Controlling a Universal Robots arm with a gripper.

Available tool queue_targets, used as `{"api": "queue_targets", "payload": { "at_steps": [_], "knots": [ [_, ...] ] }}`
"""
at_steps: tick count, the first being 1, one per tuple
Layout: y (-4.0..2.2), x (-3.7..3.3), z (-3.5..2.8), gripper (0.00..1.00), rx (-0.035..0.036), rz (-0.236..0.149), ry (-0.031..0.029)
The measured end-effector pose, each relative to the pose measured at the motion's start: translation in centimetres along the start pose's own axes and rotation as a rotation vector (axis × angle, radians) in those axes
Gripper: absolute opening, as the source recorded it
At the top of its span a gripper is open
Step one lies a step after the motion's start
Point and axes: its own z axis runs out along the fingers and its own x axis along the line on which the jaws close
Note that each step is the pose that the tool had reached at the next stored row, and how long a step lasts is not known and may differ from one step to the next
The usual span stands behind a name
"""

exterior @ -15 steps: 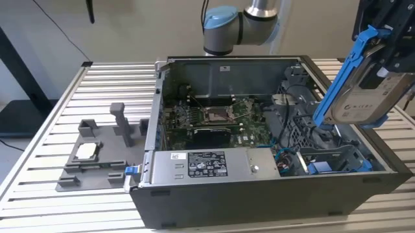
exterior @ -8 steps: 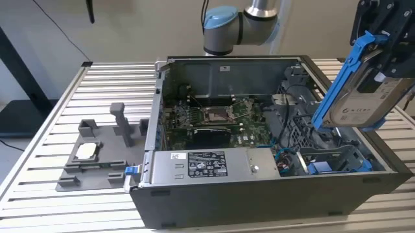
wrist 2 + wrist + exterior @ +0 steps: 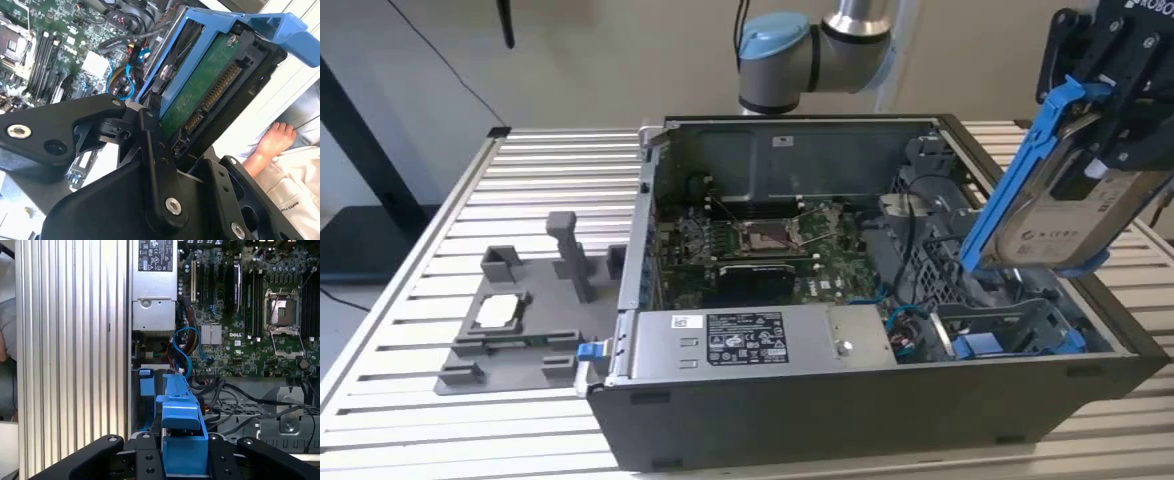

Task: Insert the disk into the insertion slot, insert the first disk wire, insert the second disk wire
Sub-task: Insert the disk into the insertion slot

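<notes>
Above the case, disk in gripper.

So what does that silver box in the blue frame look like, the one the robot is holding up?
The flat silver-grey disk with a white label sits in a bright blue plastic carrier frame. Its underside is a green circuit board with a row of connector pins at one end. The black gripper is shut on it, holding it tilted in the air above the open dark grey computer case, at the exterior view's right. It seems to touch nothing else.
</notes>
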Motion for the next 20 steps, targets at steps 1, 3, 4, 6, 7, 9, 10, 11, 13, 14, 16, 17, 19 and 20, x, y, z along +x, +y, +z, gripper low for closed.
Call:
{"api": "queue_targets", "payload": {
  "at_steps": [1, 3, 4, 6, 7, 9, 10, 11, 13, 14, 16, 17, 19, 20],
  "knots": [
    [0.0, 0.0, 0.08, 0.33, 0.0, 0.0, 0.0002],
    [-0.01, 0.01, 0.22, 0.33, 0.0, 0.0, 0.0005],
    [-0.01, 0.01, 0.29, 0.33, 0.0, 0.0, 0.0007],
    [-0.02, 0.01, 0.42, 0.33, 0.0, 0.0, 0.0009],
    [-0.02, 0.01, 0.48, 0.33, 0.0, 0.0, 0.0011],
    [-0.02, 0.01, 0.59, 0.33, 0.0001, 0.0, 0.0014],
    [-0.03, 0.01, 0.65, 0.33, 0.0, 0.0, 0.0015],
    [-0.03, 0.01, 0.71, 0.33, 0.0, 0.0, 0.0017],
    [-0.03, 0.01, 0.83, 0.33, 0.0, 0.0, 0.0018],
    [-0.03, 0.01, 0.88, 0.33, 0.0, 0.0, 0.0021],
    [-0.04, 0.01, 0.98, 0.33, 0.0, 0.0, 0.0024],
    [-0.04, 0.01, 1.03, 0.33, 0.0, 0.0, 0.0024],
    [-0.04, 0.01, 1.12, 0.33, 0.0, 0.0, 0.0025],
    [-0.05, 0.01, 1.16, 0.33, 0.0, 0.0, 0.0025]
  ]
}}
